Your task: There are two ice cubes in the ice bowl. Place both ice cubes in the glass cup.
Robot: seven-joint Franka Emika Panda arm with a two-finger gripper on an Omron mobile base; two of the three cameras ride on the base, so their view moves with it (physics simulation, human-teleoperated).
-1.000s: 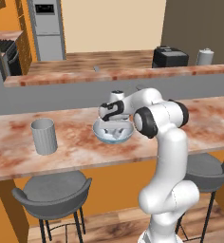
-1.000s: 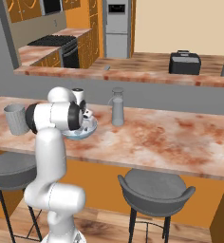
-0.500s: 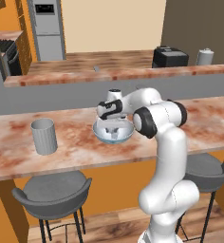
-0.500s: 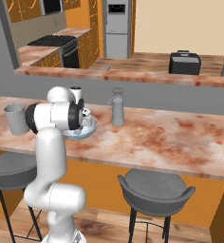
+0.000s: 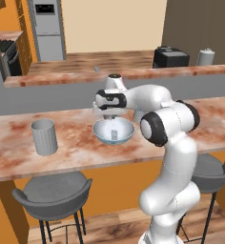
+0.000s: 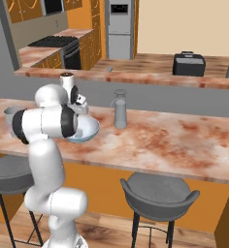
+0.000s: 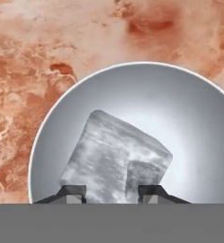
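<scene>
Gripper point(image 7: 111, 192) sits low over the shallow round light-blue bowl point(image 5: 101, 136) w/ pale inside, on the reddish marbled counter point(image 5: 76, 147). Hand view: both dark fingertips point(image 7: 71, 192) flank a pale grey-white translucent ice cube point(image 7: 104, 161), jaws narrowed onto its sides; looks clamped on it. Cube is tilted, held above the bowl. Darker square patch on the cube's lower right point(image 7: 142, 178) — second cube or a facet, can't tell.

Left base view: white arm reaches forward, hand pointing down into the bowl, a small pale cube point(image 5: 114, 135) visible inside near the front wall. Grey ribbed cylindrical tumbler point(image 5: 44, 137) stands upright on the same counter, well apart from the bowl, on its left side.

Right base view: bowl rim point(image 6: 89, 131) peeks out past the arm's elbow; slim grey narrow-necked bottle point(image 6: 119, 109) stands upright near the bowl, not touching. Tumbler edge point(image 6: 10, 114) mostly hidden behind the arm.
</scene>
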